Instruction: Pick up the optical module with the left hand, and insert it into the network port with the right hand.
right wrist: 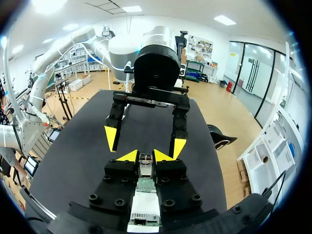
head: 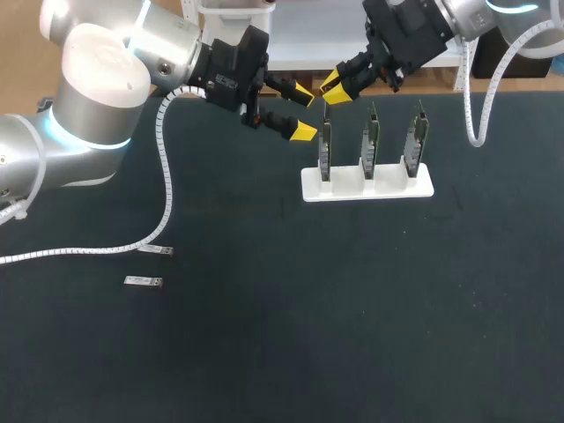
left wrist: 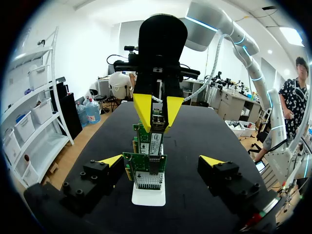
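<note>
Within right end effector (right wrist: 145,157), optical module (right wrist: 145,170) clamped, above network card (right wrist: 145,185).

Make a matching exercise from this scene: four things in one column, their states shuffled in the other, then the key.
Things:
1. left gripper
2. right gripper
3. stand
4. loose modules

States:
a. holds three upright cards
b. open
c. lie flat on the table
d. shut on a module

Pairs: 1-b, 2-d, 3-a, 4-c.
</note>
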Tool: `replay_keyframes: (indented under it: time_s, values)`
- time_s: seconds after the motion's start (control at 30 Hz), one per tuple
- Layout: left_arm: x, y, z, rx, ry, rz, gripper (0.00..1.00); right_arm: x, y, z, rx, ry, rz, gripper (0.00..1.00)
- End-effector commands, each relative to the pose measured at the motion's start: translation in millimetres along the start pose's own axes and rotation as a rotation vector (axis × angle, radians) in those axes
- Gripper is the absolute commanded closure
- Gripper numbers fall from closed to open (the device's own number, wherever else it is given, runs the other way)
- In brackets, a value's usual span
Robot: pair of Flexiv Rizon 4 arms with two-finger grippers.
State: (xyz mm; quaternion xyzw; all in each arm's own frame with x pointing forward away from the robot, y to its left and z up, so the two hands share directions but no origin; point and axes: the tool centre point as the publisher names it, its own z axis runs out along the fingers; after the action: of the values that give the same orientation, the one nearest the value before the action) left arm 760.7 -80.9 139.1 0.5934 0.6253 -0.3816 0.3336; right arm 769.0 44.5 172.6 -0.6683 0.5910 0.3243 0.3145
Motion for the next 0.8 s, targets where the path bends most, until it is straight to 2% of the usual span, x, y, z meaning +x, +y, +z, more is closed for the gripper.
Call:
replay_keyframes:
  time_s: [0.03, 0.57, 0.8]
  values:
    - [-0.9, 1.8, 0.6, 0.003, 0.005, -0.002, 0.0, -2.8, 5.6, -0.4, 0.017, 0.005, 0.005, 1.0]
    - [-0.9, 1.8, 0.6, 0.003, 0.005, -0.002, 0.0, 1.9, 2.4, 4.7, 0.028, 0.034, 0.0, 1.0]
    - [-0.9, 1.8, 0.6, 0.003, 0.005, -0.002, 0.0, 2.3, -0.2, 3.6, 0.011, 0.021, 0.03, 1.0]
